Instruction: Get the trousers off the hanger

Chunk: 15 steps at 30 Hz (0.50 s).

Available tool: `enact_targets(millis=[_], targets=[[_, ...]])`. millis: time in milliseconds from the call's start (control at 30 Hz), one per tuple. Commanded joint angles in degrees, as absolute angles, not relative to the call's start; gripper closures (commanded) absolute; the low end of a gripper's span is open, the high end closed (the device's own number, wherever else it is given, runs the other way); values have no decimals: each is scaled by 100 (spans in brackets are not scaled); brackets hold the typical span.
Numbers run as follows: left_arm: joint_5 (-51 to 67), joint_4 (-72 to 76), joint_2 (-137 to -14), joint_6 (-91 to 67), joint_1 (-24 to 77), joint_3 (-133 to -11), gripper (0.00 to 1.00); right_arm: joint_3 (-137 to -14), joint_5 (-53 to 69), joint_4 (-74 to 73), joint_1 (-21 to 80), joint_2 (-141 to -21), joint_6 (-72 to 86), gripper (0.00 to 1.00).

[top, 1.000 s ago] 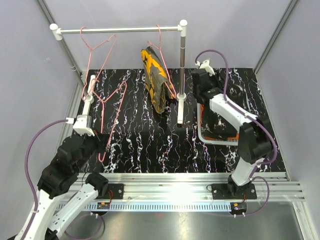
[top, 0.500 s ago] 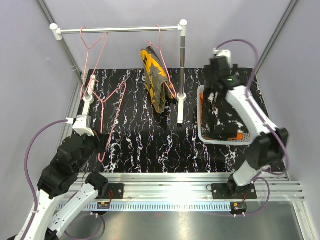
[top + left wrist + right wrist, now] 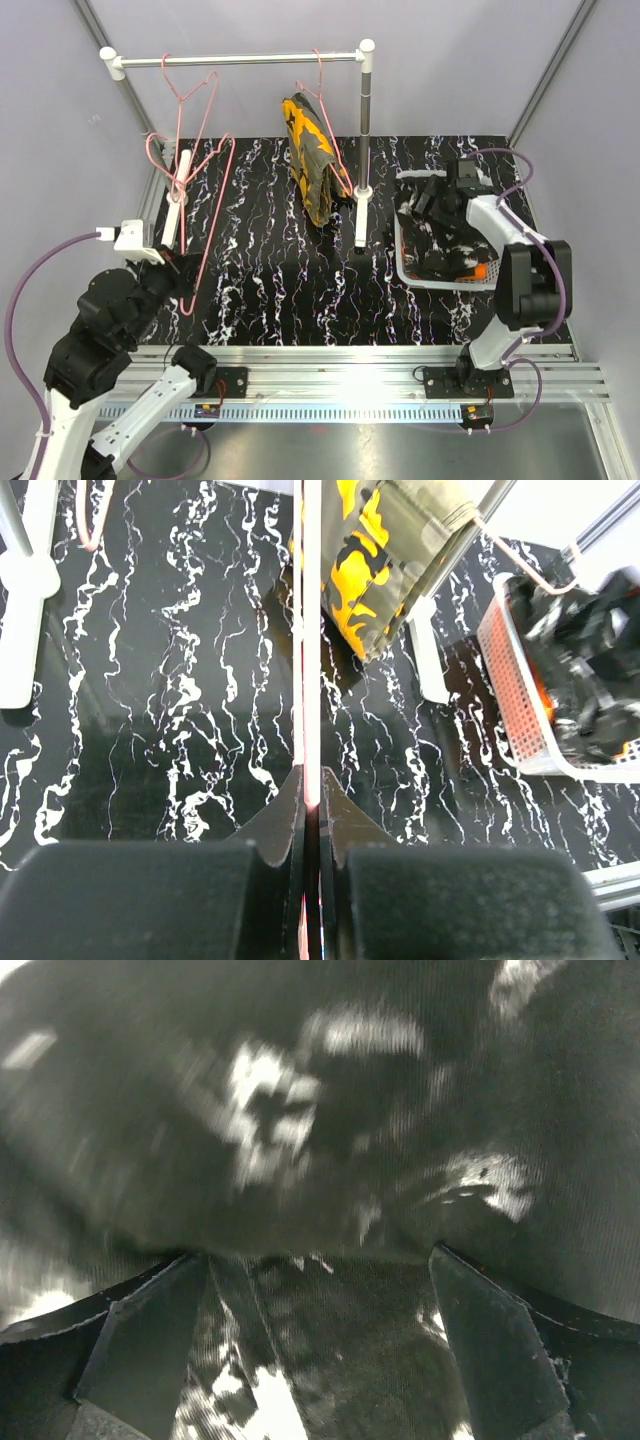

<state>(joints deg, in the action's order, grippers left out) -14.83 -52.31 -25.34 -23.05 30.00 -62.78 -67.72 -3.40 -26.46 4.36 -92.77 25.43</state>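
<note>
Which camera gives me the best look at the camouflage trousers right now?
Top external: the camouflage trousers show whole, hanging from the rail on a pink hanger. Left wrist catches only part of them at its top edge. Right wrist shows none of them, only blurred dark cloth.

No readable text, numbers, brands or signs in any view; the small circuit boards (image 3: 208,410) below the arm bases carry marks too small to read, the camouflage trousers (image 3: 310,160) show only a printed pattern with no lettering, and the right wrist view is too blurred to read anything
</note>
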Motion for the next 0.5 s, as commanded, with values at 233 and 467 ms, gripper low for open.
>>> enact_targets(millis=[233, 467], targets=[[-1942, -5361, -3506, -2136, 2997, -7365, 100, -6223, -2196, -2628, 615, -10239, 3313, 1], [-2434, -5230, -4104, -1907, 2997, -7541, 100, -6890, -2013, -3137, 765, -9206, 3078, 1]])
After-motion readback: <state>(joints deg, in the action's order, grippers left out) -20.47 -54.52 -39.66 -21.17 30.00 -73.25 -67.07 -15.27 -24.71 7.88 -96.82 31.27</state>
